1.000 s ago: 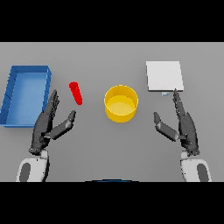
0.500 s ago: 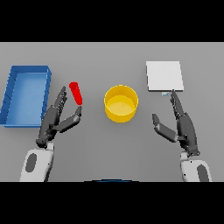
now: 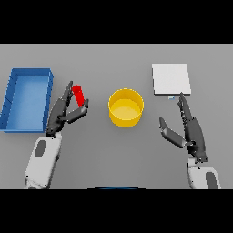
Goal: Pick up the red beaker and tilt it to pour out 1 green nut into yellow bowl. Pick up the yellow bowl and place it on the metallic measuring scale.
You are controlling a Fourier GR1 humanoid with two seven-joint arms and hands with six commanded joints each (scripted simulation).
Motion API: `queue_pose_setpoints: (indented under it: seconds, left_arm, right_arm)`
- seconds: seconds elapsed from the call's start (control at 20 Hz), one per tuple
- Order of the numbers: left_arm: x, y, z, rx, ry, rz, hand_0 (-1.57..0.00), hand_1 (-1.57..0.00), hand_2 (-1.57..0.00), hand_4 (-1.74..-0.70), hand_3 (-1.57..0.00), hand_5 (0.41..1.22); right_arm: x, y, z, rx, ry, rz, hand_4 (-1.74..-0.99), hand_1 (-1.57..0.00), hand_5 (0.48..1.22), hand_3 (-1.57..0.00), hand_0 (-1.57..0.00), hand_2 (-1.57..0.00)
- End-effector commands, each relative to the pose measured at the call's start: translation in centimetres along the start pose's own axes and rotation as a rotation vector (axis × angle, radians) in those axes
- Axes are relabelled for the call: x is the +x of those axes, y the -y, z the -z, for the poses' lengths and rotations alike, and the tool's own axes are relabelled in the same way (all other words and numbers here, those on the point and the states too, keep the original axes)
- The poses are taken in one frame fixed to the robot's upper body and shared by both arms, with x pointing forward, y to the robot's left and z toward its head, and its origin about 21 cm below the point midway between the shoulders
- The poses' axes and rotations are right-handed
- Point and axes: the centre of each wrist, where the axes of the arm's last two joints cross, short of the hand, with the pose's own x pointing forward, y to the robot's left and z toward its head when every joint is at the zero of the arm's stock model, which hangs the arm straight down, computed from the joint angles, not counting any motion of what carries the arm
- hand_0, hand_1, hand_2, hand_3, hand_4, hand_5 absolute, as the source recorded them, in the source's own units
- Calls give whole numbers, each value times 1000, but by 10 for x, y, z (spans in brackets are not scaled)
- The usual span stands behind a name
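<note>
Here left hand (image 3: pixel 65 113), left of centre, fingers relaxed and straddling the small red beaker (image 3: pixel 78 95), not yet clenched. Risk: fingertips nudge it over, or the thumb closes off-centre and it slips. Yellow bowl (image 3: pixel 125 107) at centre, scale (image 3: pixel 170 78) upper right. Right hand (image 3: pixel 190 129) idle, released, lower right. Grey table (image 3: pixel 113 150); blue bin (image 3: pixel 27 98) far left.

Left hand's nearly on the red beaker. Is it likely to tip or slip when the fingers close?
The red beaker looks tall and narrow, so a sideways nudge could probably tip it. Its smooth, rigid-looking wall may slip under a light pinch. The left hand has fingers on both sides of it, which should help steady it. Whether they touch it, I cannot tell.
</note>
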Motion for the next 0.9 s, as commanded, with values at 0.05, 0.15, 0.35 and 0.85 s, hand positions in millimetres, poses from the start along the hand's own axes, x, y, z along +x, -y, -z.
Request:
queue_pose_setpoints:
  seconds: [0.05, 0.15, 0.35, 0.85]
  left_arm:
    - [3, 0, 12, -4, -1, -2, 1, 1, 1, -1330, 1, 714]
    - [2, 3, 19, -14, 4, 0, 1, 1, 1, -1321, 1, 713]
    - [11, 3, 34, -22, 8, 13, 1, 1, 1, -1311, 1, 703]
    - [9, 20, 51, -1, 23, -56, -458, -483, -501, -1443, -490, 881]
  right_arm:
    - [0, 5, 2, -9, -12, -3, -1338, 1, 688, 1, 1, 1]
    - [-1, 1, 1, 0, -3, 12, -1336, 1, 688, 1, 1, 1]
    - [-2, 4, 3, -9, -10, 11, -1329, 1, 684, 1, 1, 1]
    - [3, 5, 2, -12, 2, -11, -1286, 1, 685, 1, 1, 1]
